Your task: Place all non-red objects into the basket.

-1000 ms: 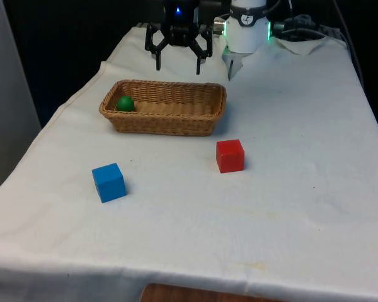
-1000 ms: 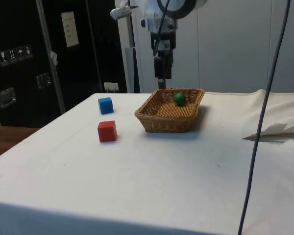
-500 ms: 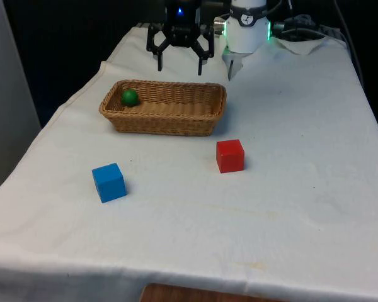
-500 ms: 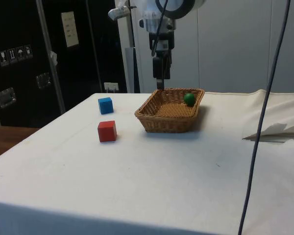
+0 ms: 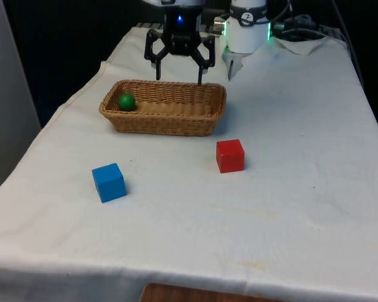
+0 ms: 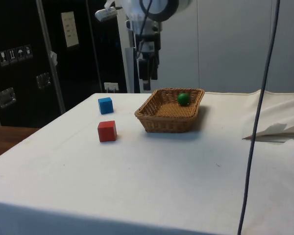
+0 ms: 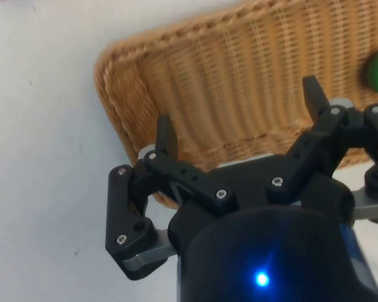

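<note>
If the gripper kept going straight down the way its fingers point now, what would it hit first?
Most likely the basket. The open gripper hangs fingers-down over its near rim, and the wrist view shows wicker between the fingertips. Depth is uncertain; it may land on the rim rather than the floor.

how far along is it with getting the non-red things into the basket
Done: the green ball lies in the basket. In hand: nothing; the gripper hangs open and empty above the basket's near rim. Left: the blue cube sits on the cloth. The red cube stays out.
</note>
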### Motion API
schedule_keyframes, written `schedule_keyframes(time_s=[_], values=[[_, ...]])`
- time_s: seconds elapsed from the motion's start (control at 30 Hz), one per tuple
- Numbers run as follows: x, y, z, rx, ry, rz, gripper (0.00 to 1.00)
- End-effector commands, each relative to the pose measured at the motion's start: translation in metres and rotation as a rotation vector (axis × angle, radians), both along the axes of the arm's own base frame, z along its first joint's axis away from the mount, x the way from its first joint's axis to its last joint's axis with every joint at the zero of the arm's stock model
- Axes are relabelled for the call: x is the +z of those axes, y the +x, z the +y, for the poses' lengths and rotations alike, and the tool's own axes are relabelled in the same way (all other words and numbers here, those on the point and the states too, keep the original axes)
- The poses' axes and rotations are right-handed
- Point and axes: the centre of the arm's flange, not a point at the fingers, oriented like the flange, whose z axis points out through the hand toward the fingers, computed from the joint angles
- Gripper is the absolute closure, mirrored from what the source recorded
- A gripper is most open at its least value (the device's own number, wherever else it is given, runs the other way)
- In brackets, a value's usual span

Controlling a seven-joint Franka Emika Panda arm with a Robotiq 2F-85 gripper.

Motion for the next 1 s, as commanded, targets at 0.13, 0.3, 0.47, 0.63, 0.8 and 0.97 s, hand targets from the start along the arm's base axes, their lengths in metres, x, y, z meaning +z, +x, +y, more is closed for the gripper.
schedule_keyframes(time_s=[0.13,0.3,0.47,0.63,0.8,0.97], values=[[-0.006,0.022,0.002,0.002,0.019,0.006,0.0],[-0.01,0.039,0.003,0.004,0.025,0.005,0.0],[-0.011,0.055,0.003,0.003,0.038,0.003,0.0],[-0.011,0.072,0.003,0.001,0.052,-0.002,0.0],[-0.011,0.084,0.002,-0.003,0.048,-0.005,0.0],[-0.013,0.097,0.003,-0.009,0.072,-0.001,0.0]])
